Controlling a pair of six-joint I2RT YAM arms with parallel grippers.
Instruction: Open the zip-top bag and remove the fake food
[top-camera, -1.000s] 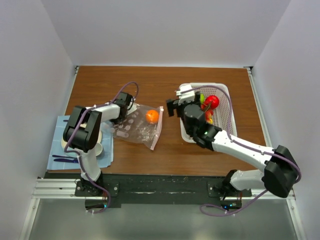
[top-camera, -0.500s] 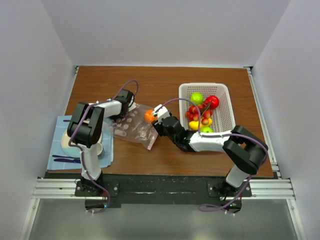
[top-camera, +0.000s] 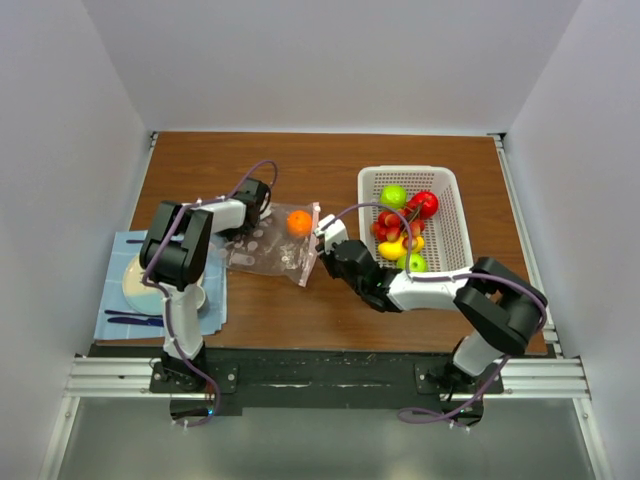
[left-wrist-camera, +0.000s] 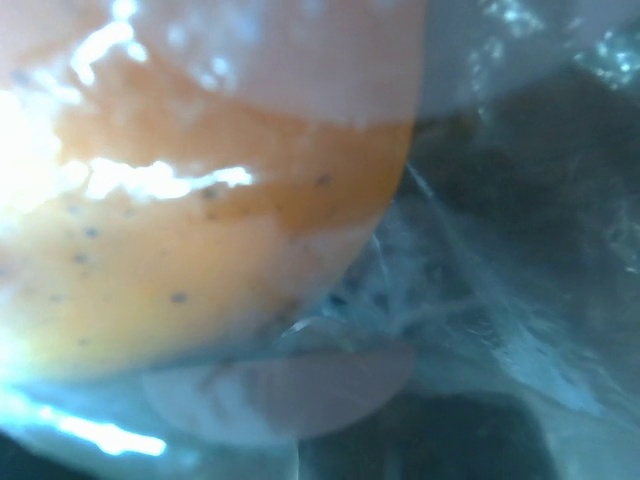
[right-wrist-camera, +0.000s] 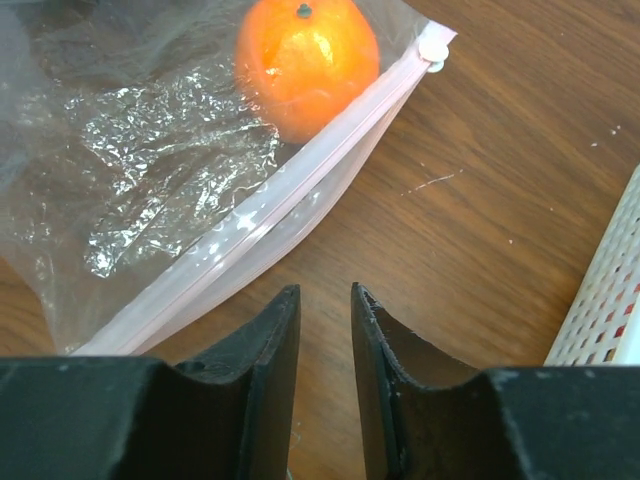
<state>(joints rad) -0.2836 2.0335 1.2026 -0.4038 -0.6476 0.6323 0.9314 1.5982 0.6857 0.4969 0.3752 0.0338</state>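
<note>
The zip-top bag (top-camera: 268, 250) lies crinkled on the wood table with its pink zip strip (right-wrist-camera: 290, 195) toward the right. One piece of fake food, an orange (top-camera: 298, 222) (right-wrist-camera: 307, 65), sits inside it near the white slider (right-wrist-camera: 433, 52). My left gripper (top-camera: 248, 222) is at the bag's left edge, shut on the plastic. Its wrist view is filled by blurred film and the orange (left-wrist-camera: 200, 200). My right gripper (top-camera: 322, 232) (right-wrist-camera: 325, 290) hovers just right of the zip strip, with only a narrow gap between its jaws and bare wood showing through.
A white mesh basket (top-camera: 445, 205) (right-wrist-camera: 610, 290) to the right holds green, red and yellow fruits (top-camera: 400, 225). At the left, a blue cloth (top-camera: 115, 310) carries a beige plate (top-camera: 135, 285) and a utensil.
My right arm swung from over the basket to the bag's zip edge while its jaws narrowed from wide apart. The bag and orange shifted slightly up and left.
</note>
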